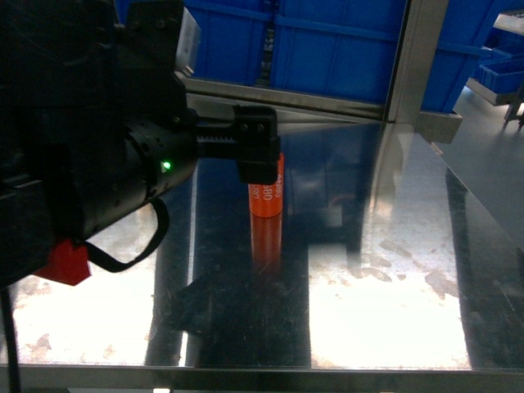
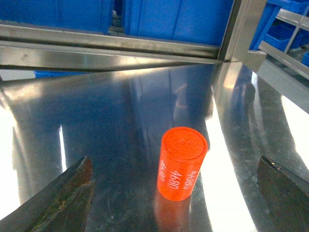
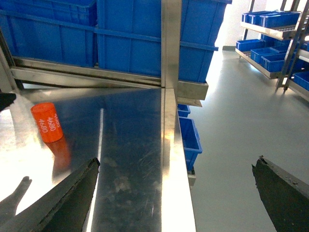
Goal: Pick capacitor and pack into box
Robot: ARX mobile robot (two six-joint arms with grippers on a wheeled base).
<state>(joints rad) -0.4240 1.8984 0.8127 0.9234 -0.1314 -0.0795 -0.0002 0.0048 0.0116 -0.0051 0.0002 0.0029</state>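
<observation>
Fingers [image 2: 63, 198] of both grippers spread wide, empty; orange capacitor [image 2: 182, 163] upright between left pair.

Steel table [image 1: 393, 270] bearing 1 upright orange capacitor [image 1: 266, 201].

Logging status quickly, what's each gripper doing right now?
Left gripper: open, fingers either side of the orange capacitor, not gripping it.
Right gripper: open, empty.

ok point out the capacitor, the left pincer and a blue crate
capacitor [image 2: 182, 164]: left wrist view, orange side wall
left pincer [image 2: 178, 198]: left wrist view, midway between open fingertips
blue crate [image 3: 48, 31]: right wrist view, front wall
</observation>
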